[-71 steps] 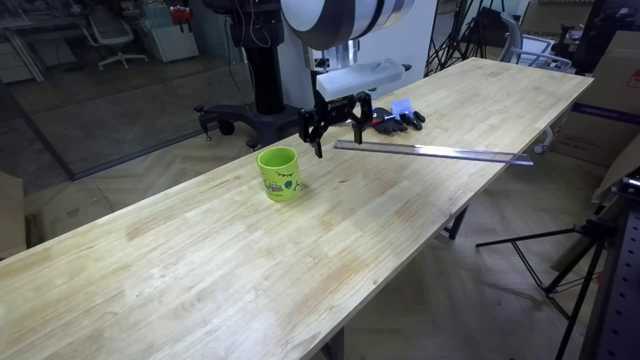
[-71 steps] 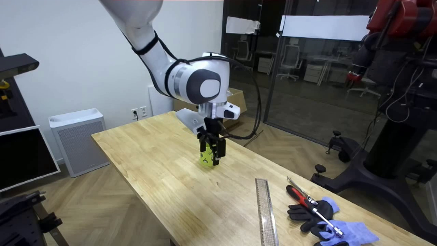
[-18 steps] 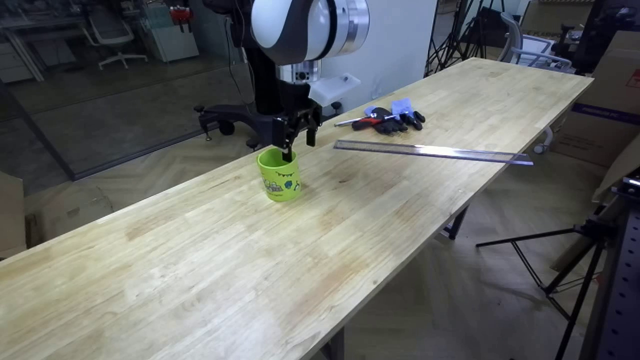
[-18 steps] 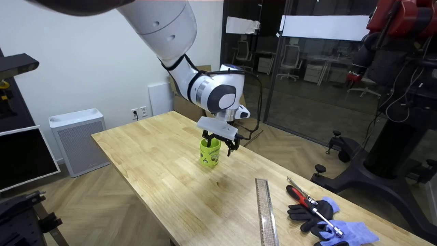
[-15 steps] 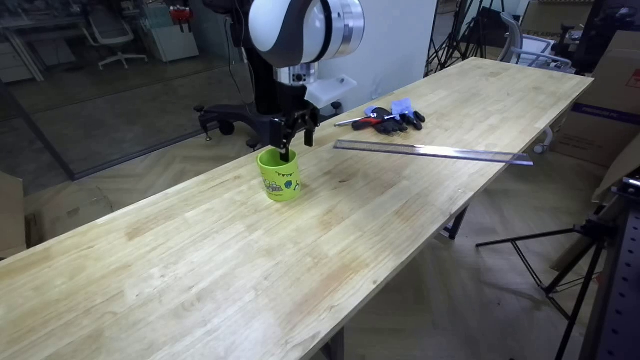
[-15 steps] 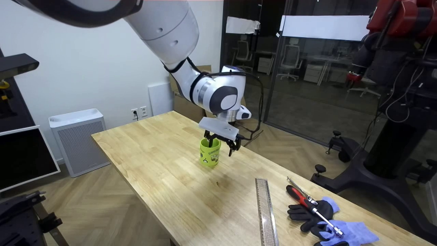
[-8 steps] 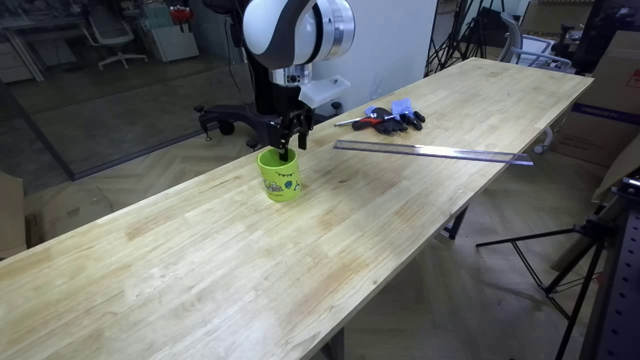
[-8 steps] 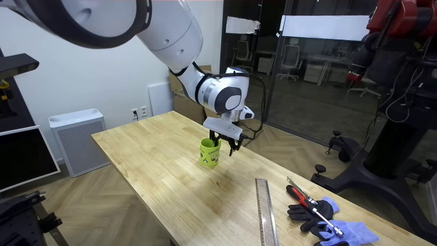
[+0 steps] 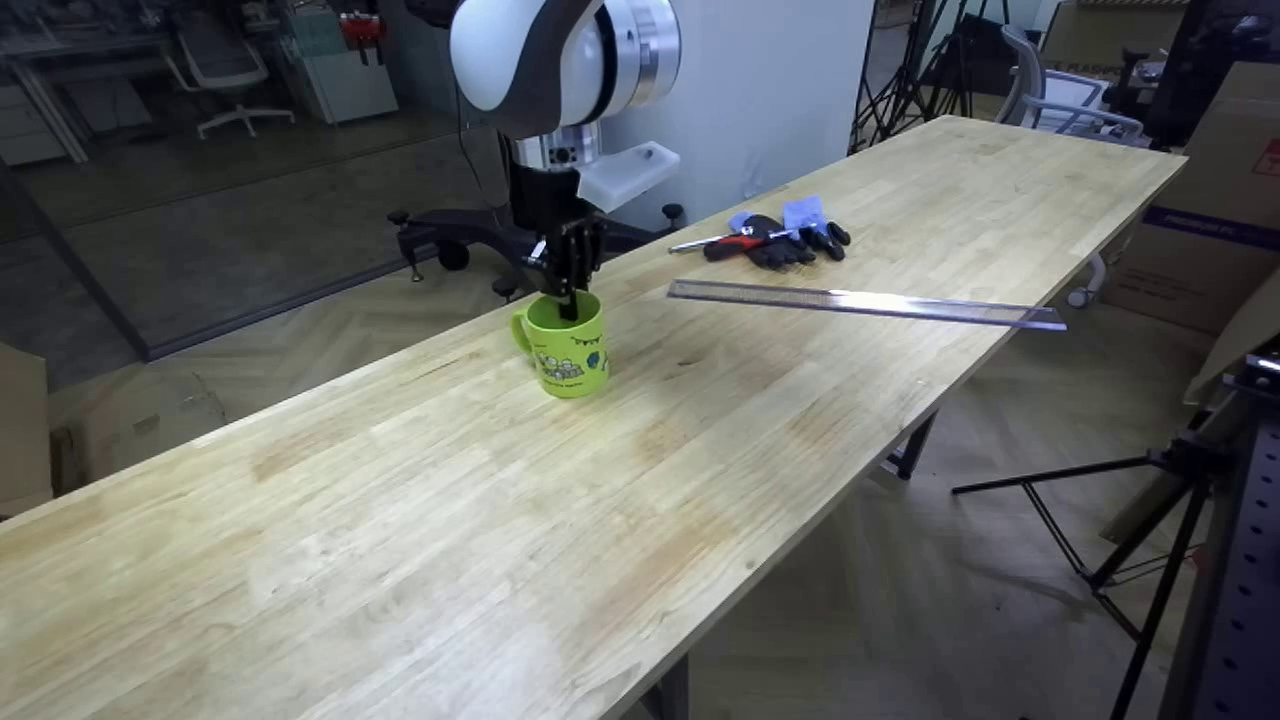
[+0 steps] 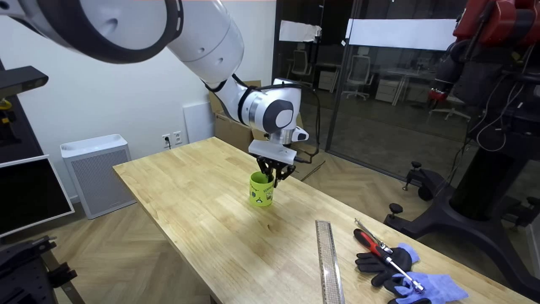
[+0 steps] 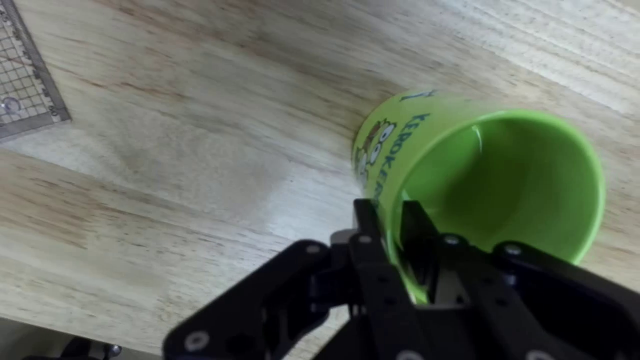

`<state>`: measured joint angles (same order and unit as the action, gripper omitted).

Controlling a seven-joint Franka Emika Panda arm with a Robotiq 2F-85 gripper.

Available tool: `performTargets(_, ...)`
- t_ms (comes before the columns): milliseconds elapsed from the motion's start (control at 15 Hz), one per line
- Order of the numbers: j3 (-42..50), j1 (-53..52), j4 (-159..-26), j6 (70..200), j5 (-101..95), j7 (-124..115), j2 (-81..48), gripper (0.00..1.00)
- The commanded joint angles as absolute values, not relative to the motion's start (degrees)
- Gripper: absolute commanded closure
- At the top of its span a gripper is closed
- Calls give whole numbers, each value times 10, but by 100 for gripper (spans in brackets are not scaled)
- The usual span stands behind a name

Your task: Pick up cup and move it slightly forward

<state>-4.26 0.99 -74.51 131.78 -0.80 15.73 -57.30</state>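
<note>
The lime-green cup (image 9: 572,365) stands upright on the wooden table, its handle (image 9: 519,332) showing on one side. My gripper (image 10: 273,181) reaches down over its rim from above, the jaws drawn close together. In the wrist view the cup wall (image 11: 395,150) runs between my fingertips: the inner finger (image 11: 412,212) is inside the cup, the outer finger (image 11: 366,212) against the printed outside. A thin dark strip shows between the rim and the inner finger. Whether both pads press on the wall cannot be made out.
A clear ruler (image 9: 870,303) lies across the table. Black and blue gloves (image 10: 382,264) with a red-handled tool (image 10: 367,241) lie near the table's long edge. The cup stands closer to that same edge than to the opposite one.
My jaws have narrowed from wide to nearly together around the cup wall. The cup has turned, bringing its handle into sight, and has slid slightly along the table.
</note>
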Motion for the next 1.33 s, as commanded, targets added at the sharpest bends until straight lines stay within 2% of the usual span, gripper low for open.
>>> performTargets(0,-22,-11,-720,1279,-35,135,-577,100)
performTargets(267,-12,-26,-762,1245,-59,127,-545,98)
performTargets(733,-8,-63,-861,1109,-90,75,-464,98)
performTargets(1267,3,-114,-978,1141,-81,-135,-406,98)
